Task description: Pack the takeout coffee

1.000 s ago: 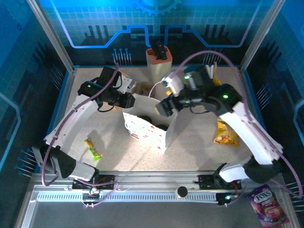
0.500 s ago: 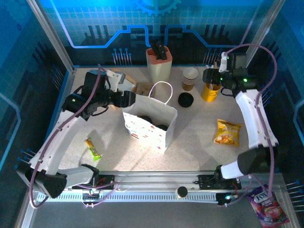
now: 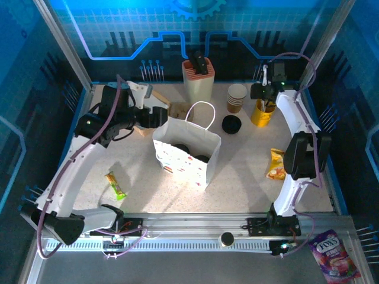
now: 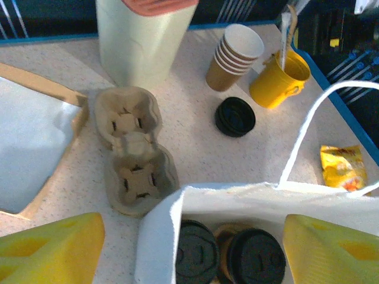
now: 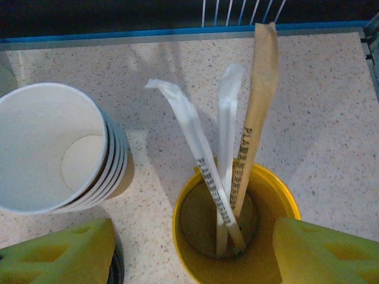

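left tool (image 4: 189,253) wide open, empty | lidded cups (image 4: 256,258) in bag (image 4: 237,204) beneath it | right tool (image 5: 192,255) open, empty

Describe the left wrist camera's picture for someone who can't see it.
Two black-lidded coffee cups sit inside an open white paper bag, seen from above between the yellow fingers of the left gripper. Beyond it lie an empty cardboard cup carrier, a stack of paper cups, black lids and a yellow bucket.

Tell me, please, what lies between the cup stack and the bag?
A pile of black lids lies between the cup stack and the bag, seen in the left wrist and top views.
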`<state>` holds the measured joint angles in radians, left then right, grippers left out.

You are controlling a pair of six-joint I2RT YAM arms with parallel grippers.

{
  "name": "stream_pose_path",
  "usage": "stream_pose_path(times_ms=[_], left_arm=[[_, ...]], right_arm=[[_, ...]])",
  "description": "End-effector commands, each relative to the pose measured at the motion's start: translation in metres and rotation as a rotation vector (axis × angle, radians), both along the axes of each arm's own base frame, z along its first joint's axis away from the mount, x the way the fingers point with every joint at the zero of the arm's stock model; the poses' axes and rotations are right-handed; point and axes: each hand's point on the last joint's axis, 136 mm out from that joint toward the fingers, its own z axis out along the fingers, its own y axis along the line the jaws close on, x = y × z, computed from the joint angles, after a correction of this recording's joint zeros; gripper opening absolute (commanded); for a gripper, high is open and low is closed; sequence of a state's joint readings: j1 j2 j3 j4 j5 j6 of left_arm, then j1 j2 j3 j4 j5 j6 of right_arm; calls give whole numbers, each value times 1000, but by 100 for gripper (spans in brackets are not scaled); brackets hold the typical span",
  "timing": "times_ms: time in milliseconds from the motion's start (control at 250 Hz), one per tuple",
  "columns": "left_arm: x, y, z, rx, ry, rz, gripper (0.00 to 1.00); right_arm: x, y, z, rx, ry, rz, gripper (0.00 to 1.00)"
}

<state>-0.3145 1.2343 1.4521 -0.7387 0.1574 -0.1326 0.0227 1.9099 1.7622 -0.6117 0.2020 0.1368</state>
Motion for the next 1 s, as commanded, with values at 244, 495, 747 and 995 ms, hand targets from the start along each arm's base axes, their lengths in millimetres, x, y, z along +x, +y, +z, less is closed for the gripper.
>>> stream_pose_path(times_ms=[244, 495, 747, 995], left_arm=[[23, 33, -9, 71, -109, 147, 80], [23, 35, -16, 74, -98, 146, 79], [24, 33, -22, 71, -82, 135, 79], [25, 30, -28, 70, -59, 120, 79]], right_arm=[[30, -10, -9, -79, 2, 25, 66], [35, -12, -21, -111, 33, 35, 56], [42, -10, -25, -104, 39, 48, 38], [42, -7, -19, -114, 32, 60, 21]])
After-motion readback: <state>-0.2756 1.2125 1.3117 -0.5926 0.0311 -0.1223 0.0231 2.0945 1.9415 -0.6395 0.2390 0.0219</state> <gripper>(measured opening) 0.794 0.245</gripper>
